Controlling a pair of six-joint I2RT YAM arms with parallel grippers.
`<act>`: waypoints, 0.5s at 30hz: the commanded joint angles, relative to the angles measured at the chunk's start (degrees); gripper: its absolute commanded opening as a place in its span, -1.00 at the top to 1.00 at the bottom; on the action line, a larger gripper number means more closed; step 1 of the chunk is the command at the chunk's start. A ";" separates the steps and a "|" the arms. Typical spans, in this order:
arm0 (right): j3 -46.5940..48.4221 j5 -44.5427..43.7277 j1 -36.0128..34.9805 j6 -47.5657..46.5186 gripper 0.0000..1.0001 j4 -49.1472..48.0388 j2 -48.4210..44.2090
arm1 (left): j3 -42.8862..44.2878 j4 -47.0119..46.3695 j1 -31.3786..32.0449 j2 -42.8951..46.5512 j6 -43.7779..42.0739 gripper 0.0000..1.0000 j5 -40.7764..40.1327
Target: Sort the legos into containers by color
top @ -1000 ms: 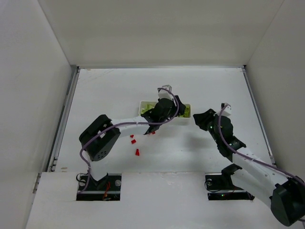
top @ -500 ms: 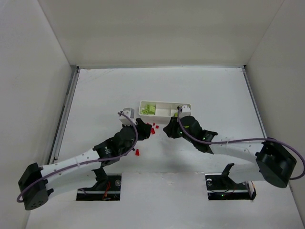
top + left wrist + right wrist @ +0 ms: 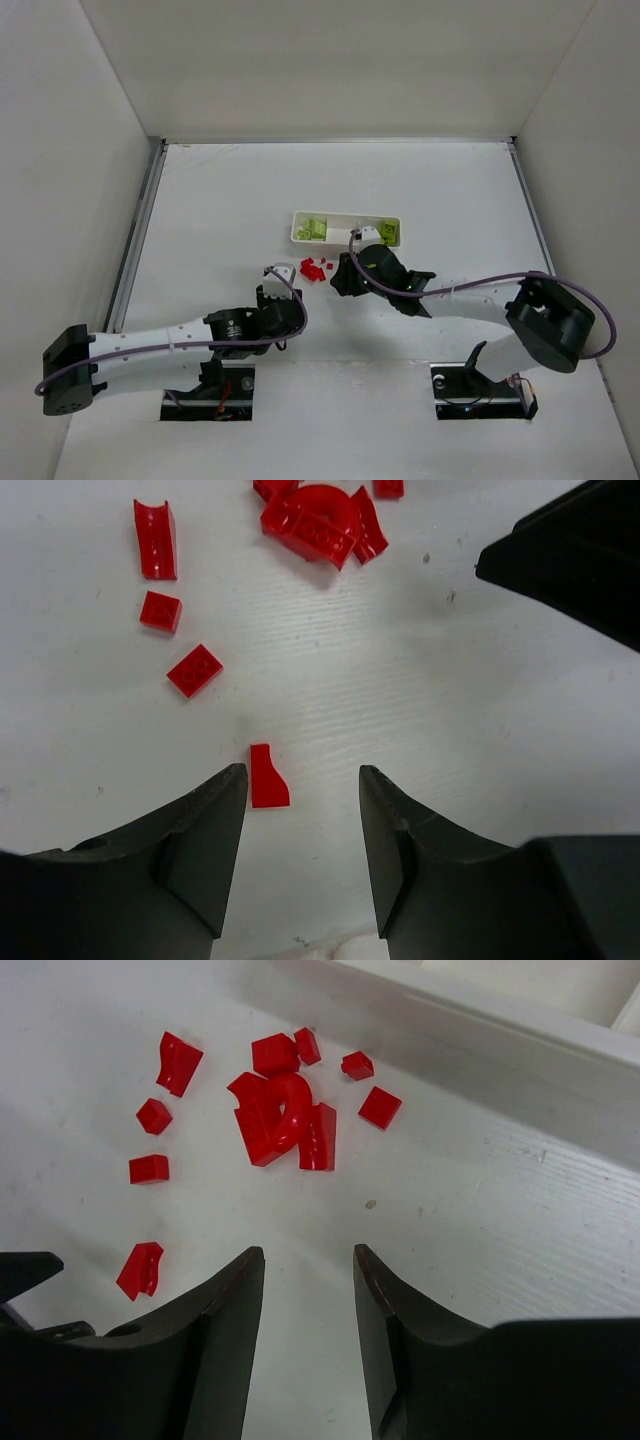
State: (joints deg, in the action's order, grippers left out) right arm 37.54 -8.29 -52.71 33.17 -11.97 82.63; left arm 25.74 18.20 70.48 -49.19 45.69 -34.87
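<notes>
Several small red legos point(image 3: 317, 269) lie loose on the table just in front of the white tray point(image 3: 345, 240). They also show in the left wrist view point(image 3: 315, 520) and the right wrist view point(image 3: 280, 1110). Lime-green legos sit in the tray's left compartment point(image 3: 313, 229) and right compartment point(image 3: 389, 232). My left gripper point(image 3: 290, 298) is open and empty, and one small curved red piece point(image 3: 268, 778) lies by its left fingertip point(image 3: 303, 780). My right gripper point(image 3: 341, 281) is open and empty point(image 3: 308, 1260), low over the table to the right of the red pile.
The tray's long white wall point(image 3: 500, 1030) runs behind the red pile. My right gripper's black finger point(image 3: 570, 560) reaches into the left wrist view at the upper right. A stray red piece point(image 3: 140, 1268) lies near the left gripper's tip point(image 3: 25, 1270).
My left gripper has drawn back toward the near edge, away from the red pile. My right gripper has shifted slightly left and nearer, closer to the pile. Both stay open.
</notes>
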 commanded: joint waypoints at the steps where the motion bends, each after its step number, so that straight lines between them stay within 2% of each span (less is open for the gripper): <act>1: 3.24 0.56 -0.95 -0.91 0.05 -0.51 0.95 | -1.12 4.22 1.19 -1.17 10.20 0.08 -3.80; 15: 5.00 -0.05 -2.00 -0.91 0.02 -0.51 3.50 | -1.83 0.18 0.40 -11.45 10.21 0.22 -0.99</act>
State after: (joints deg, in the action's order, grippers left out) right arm 39.92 -8.12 -54.11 32.77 -11.84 85.45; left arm 24.75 17.63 71.13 -59.40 46.87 -33.61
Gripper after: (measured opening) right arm 0.491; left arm 0.398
